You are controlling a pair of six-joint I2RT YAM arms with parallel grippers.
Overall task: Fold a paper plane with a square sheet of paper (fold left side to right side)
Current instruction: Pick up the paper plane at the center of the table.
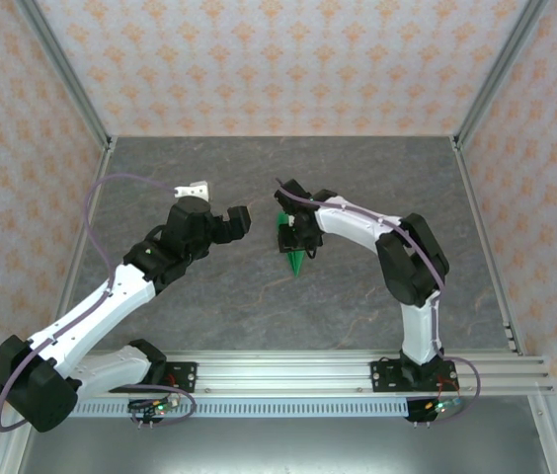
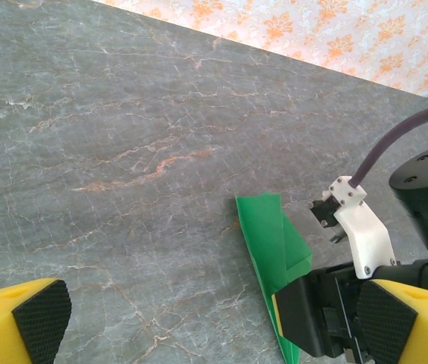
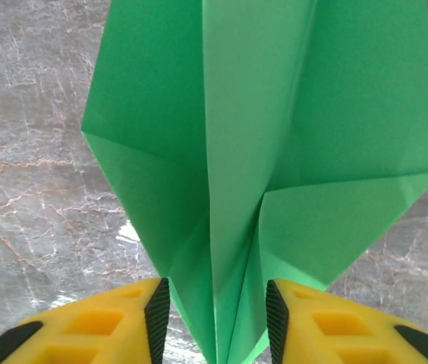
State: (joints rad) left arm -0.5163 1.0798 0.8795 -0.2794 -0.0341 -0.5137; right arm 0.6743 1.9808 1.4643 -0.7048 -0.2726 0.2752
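The green paper plane [image 1: 295, 257] is a narrow folded dart with a centre crease, its point towards the near edge of the table. My right gripper [image 1: 293, 235] is closing on its folded body. In the right wrist view the pads [image 3: 158, 311] of the right gripper [image 3: 215, 311] stand apart on both sides of the folds, not yet pressing them, and the paper plane's wings [image 3: 259, 114] spread out beyond them. My left gripper [image 1: 221, 202] stands wide open just left of the plane, touching nothing. In the left wrist view the left gripper's fingers [image 2: 39, 315] are far apart, with the plane [image 2: 271, 243] and the right gripper [image 2: 313, 318] near the right finger.
The grey marbled tabletop [image 1: 209, 296] lies bare around both arms. Patterned walls [image 1: 278, 59] close off the back and sides. A metal rail [image 1: 308, 370] runs along the near edge, by the arm bases.
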